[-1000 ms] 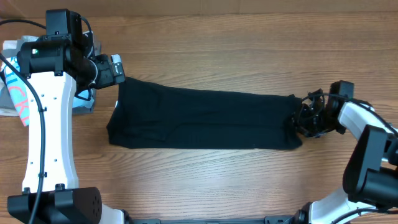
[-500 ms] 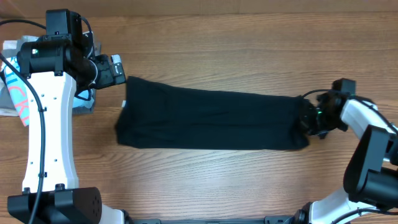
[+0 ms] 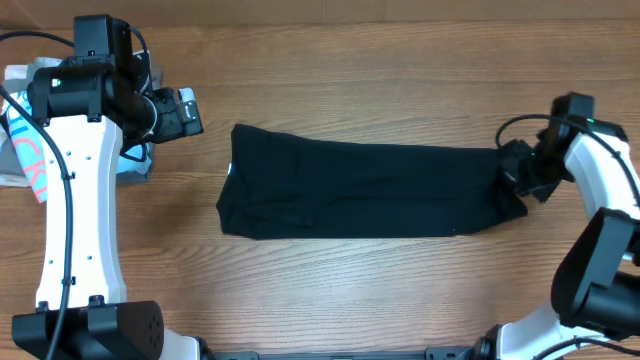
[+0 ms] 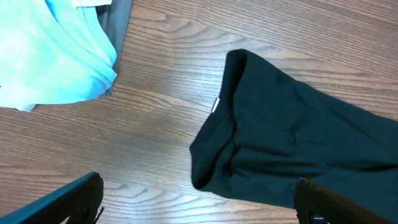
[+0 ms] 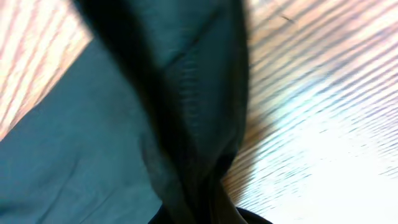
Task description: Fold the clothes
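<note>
Black T-shirt [image 3: 370, 190] lies as a long, soft band folded lengthwise across the middle of your wood-grain table [image 3: 350, 70], matte and lightly creased. Your right gripper [image 3: 515, 172] is clenched on its right end, where the fabric bunches into thick dark folds. Your left gripper [image 3: 188, 112] stands spread wide and empty, apart from the shirt's rounded left end, where a small white tag [image 4: 216, 104] peeks out. A crumpled light-blue shirt [image 4: 56, 56] lies nearby.

At the far left you'll see a crumpled light-blue T-shirt [image 4: 50, 56] lying over a grey folded shirt [image 4: 119, 14] on the brown wood-grain table [image 3: 350, 290].
</note>
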Controlling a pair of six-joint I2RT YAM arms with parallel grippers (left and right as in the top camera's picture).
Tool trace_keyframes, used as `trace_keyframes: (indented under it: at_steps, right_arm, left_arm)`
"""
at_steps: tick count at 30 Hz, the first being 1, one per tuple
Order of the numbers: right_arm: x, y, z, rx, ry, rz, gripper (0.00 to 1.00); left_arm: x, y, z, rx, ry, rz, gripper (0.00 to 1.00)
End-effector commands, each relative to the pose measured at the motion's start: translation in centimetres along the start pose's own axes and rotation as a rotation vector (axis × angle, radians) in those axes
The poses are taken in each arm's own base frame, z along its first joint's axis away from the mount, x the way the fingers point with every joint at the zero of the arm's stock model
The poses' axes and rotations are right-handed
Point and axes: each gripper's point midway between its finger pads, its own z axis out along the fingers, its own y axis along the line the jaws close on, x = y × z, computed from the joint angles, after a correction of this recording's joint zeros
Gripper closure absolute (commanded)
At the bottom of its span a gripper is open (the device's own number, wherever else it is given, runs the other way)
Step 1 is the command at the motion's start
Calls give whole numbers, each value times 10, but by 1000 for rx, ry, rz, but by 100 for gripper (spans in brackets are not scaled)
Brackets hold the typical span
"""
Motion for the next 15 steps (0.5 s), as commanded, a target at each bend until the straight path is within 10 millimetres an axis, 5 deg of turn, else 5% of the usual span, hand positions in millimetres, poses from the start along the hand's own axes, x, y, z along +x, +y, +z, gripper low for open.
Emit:
trace_keyframes:
  at_steps: [1,8,15]
  right_arm:
    - [3,29,-21,-25,-62,-78,96]
    - [50,81,-10,-22,-14,-273,96]
    - [77,91,1,28,2,-324,96]
  left_arm:
    - [-1,-5,-2,15,-7,27,0]
    - [-1,-5,-2,15,-7,27,0]
    - [1,-4,-2,12,5,34,0]
